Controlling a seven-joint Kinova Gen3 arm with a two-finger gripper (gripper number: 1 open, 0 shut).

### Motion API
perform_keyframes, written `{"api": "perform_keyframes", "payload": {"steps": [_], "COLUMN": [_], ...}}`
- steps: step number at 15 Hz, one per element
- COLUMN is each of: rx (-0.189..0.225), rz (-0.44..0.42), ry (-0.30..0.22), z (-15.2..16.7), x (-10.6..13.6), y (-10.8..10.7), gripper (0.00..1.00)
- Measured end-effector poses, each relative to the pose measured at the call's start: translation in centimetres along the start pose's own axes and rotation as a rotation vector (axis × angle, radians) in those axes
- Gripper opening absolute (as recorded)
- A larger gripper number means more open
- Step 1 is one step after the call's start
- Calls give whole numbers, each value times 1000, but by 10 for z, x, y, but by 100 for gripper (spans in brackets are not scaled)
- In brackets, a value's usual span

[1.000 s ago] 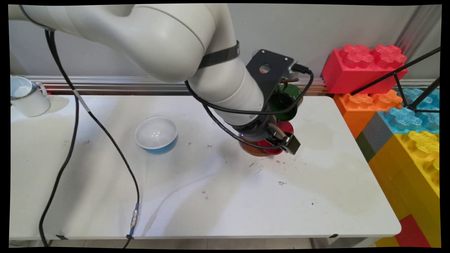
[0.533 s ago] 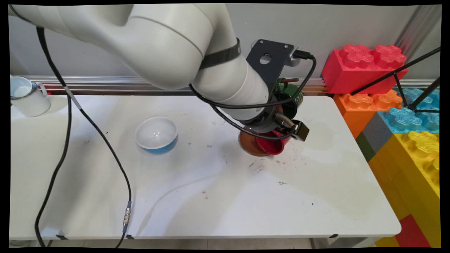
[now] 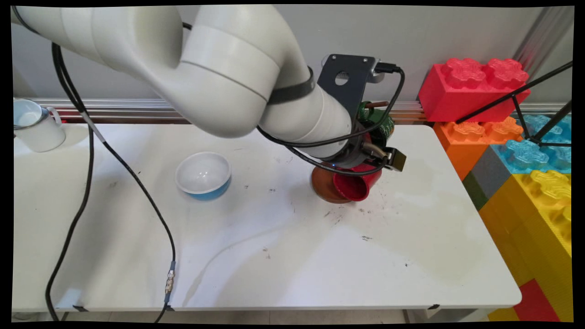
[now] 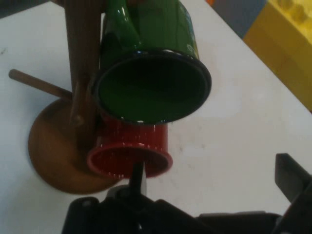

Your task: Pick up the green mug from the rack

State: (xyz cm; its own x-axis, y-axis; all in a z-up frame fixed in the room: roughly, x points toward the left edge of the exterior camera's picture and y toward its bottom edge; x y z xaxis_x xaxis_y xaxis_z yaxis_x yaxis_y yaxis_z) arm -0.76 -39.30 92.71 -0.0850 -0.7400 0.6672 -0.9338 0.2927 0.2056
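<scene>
A wooden mug tree with a round base stands on the white table at the back right. A green mug hangs on it, mouth towards the hand camera. Below it, a red mug hangs tilted on the post. My gripper is open just in front of the red mug. One thin fingertip is at the red mug's rim. The other finger stands well off to the right over bare table. In the main view the wrist hides the fingers.
A white bowl with a blue outside sits left of the arm. A white enamel mug stands at the far left. Large toy blocks are stacked beside the table's right edge, crossed by black tripod legs. A black cable hangs over the table's left.
The hand has drawn back towards the right. The red mug, earlier mostly covered by the hand, now shows hanging tilted on the post.
</scene>
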Motion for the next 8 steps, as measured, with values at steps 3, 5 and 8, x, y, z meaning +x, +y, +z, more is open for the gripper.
{"api": "perform_keyframes", "payload": {"steps": [3, 5, 8], "rx": [-13, -25, -43], "rz": [-33, -52, -78], "ry": [28, 45, 72], "z": [9, 14, 21], "x": [-1, 0, 1], "y": [-1, -1, -1], "gripper": [100, 100, 100]}}
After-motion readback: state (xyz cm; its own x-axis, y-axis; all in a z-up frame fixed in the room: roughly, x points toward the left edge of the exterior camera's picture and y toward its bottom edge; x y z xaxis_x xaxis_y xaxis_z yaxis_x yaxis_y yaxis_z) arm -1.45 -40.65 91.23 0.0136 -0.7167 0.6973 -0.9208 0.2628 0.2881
